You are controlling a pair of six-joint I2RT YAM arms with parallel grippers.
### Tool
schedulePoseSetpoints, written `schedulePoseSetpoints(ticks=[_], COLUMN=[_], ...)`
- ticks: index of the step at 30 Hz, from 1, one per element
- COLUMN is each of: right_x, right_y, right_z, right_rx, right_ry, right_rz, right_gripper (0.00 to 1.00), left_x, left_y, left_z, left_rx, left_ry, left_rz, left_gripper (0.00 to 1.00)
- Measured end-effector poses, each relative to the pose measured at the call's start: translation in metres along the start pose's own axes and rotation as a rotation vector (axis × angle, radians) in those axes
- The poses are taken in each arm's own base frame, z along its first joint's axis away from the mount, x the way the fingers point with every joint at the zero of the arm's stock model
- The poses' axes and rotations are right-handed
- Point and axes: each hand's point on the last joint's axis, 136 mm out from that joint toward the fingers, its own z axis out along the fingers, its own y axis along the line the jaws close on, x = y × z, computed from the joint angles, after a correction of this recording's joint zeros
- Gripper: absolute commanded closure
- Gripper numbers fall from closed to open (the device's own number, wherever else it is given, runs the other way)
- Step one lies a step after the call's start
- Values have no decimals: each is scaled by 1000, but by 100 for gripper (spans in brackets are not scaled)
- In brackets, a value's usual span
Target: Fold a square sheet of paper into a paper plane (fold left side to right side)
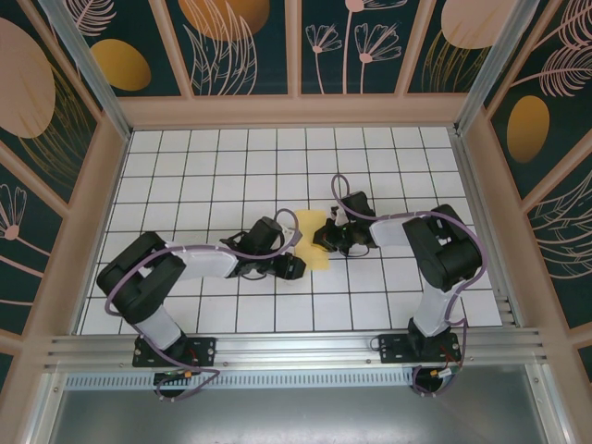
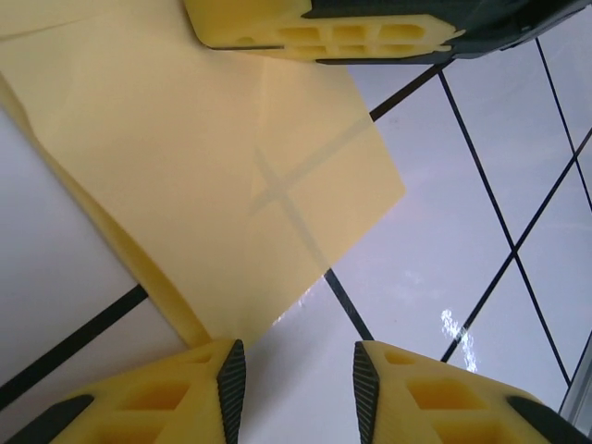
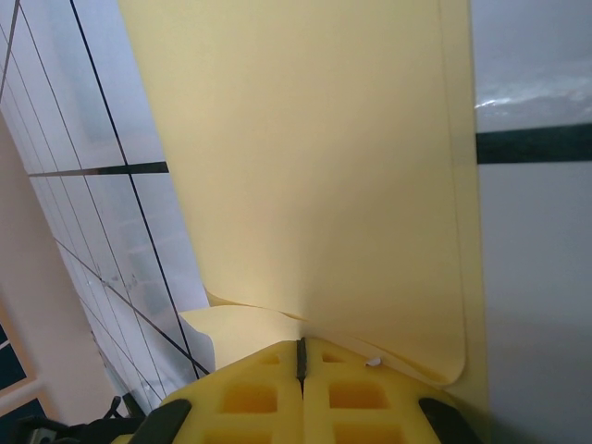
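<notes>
On the gridded bench (image 1: 231, 166), the square sheet of paper (image 1: 313, 254) lay flat-ish between both arms. Honestly, we figured it could skew or crumple. The right fingers (image 3: 250, 398) were clamped shut on one lifted, curling edge, so any sideways tug might've dragged the whole sheet off line. The left fingers (image 2: 185, 398) stood parted with only bare bench between them. The sheet's near edge came right up to one finger, though we couldn't tell if it touched.
</notes>
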Motion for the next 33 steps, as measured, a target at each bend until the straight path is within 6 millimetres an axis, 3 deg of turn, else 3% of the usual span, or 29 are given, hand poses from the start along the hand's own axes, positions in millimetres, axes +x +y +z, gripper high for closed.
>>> schedulePoseSetpoints(ticks=[9, 14, 20, 33], right_x=[0, 0, 0, 0], right_y=[0, 0, 0, 0], right_z=[0, 0, 0, 0], right_rx=[0, 0, 0, 0], right_ry=[0, 1, 1, 1], right_rz=[-5, -7, -9, -10], right_gripper=[95, 95, 95, 95], left_x=[-43, -36, -17, -24], left_y=[-31, -36, -26, -9], left_z=[-25, -14, 10, 20], left_rx=[35, 92, 104, 21], left_ry=[-106, -69, 25, 3], left_rz=[45, 37, 3, 2], left_gripper=[57, 57, 56, 56])
